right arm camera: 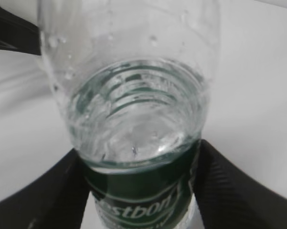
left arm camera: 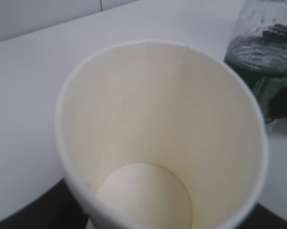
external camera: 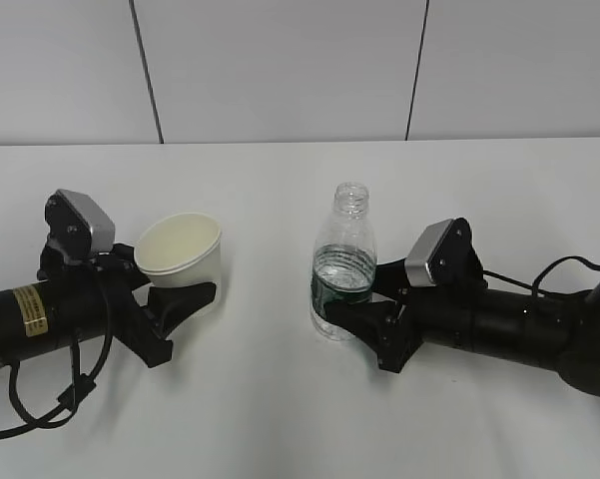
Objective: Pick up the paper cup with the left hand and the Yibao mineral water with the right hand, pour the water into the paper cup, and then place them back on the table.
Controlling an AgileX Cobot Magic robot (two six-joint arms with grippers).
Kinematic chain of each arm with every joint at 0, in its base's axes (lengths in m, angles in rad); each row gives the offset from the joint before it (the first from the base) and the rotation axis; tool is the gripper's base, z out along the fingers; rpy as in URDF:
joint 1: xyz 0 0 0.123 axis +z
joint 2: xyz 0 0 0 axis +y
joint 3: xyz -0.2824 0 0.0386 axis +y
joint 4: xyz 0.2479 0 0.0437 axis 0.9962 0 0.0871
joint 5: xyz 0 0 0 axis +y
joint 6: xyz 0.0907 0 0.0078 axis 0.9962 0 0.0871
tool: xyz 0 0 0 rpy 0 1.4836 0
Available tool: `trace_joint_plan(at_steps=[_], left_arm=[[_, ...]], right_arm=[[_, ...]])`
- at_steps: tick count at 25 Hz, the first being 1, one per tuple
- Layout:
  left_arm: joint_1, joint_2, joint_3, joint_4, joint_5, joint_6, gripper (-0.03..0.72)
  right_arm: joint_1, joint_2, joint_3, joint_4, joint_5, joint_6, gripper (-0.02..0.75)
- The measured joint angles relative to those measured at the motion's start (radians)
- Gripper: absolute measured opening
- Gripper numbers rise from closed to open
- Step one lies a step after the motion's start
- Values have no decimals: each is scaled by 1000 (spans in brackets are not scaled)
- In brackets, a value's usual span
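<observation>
plain white paper cup [external camera: 185, 256] with cream inside between the left pincer's [external camera: 185, 299] black fingers, clear bottle [external camera: 343, 261] with dark green label and white lettering between the right pincer's [external camera: 364, 321] black fingers, matte white table [external camera: 280, 399]

One paper cup [external camera: 184, 257] is in view, white outside and cream inside. One bottle of Yibao mineral water [external camera: 344, 261] is present, clear plastic with a single dark green label band and no cap. Two black robot arms are there, each ending in one hand: the left hand [external camera: 177, 301] and the right hand [external camera: 364, 317], so two hands in all. One white tabletop [external camera: 280, 399] carries everything.
</observation>
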Motion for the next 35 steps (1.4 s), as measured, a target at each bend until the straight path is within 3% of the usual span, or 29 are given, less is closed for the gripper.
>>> trace_joint_plan(at_steps=[11,21,35], left_arm=[[-11,0,0,129,11,-27,434],[-153,-1,-69,154,81,-72,434],[-161,9,-144,191,101,-146,434]], right_arm=[[0,0,0,72,2,0,457],[0,2,0,76,2,-42,457],[0,-22,0,144,25,-194,456]])
